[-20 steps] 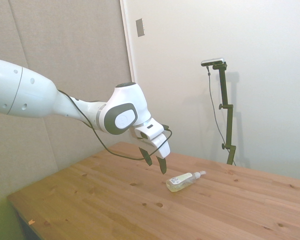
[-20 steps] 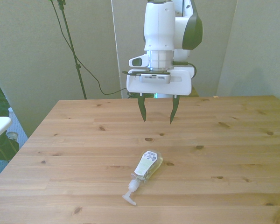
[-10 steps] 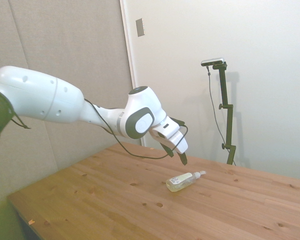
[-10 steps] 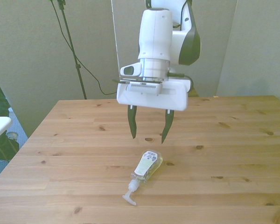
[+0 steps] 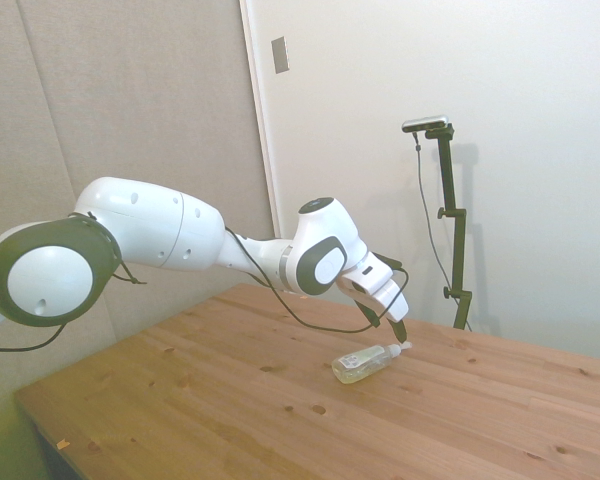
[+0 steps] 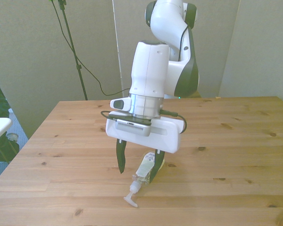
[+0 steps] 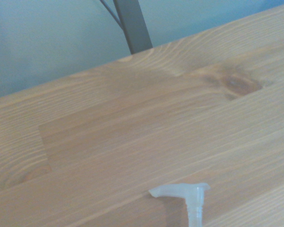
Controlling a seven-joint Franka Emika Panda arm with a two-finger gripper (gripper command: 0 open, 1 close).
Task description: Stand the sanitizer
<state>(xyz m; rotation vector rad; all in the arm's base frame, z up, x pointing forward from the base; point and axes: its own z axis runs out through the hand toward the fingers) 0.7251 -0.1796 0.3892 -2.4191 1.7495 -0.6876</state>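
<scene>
The pincer hangs low over the tabletop with its dark fingers spread apart and nothing between them; in the front view one finger stands clear on the front view's left of the bottle, while the other is down close against the bottle's upper body, though contact cannot be confirmed. Just under it the sanitizer lies flat on its side, roughly mid-width on the tabletop and nearer the edge farthest from the robot's base than the base-side edge, its pump nozzle pointing toward that far edge and its white label facing up. In the side view the pincer sits above the nozzle end of the sanitizer. The wrist view catches only the clear nozzle against bare wood. The bottle looks small, light and fairly stiff, but its smooth rounded plastic is probably slippery and it could roll or skid if nudged from one side. The best hold seems to be across the body's sides near the shoulder, not on the thin pump neck, which may flex or twist.
</scene>
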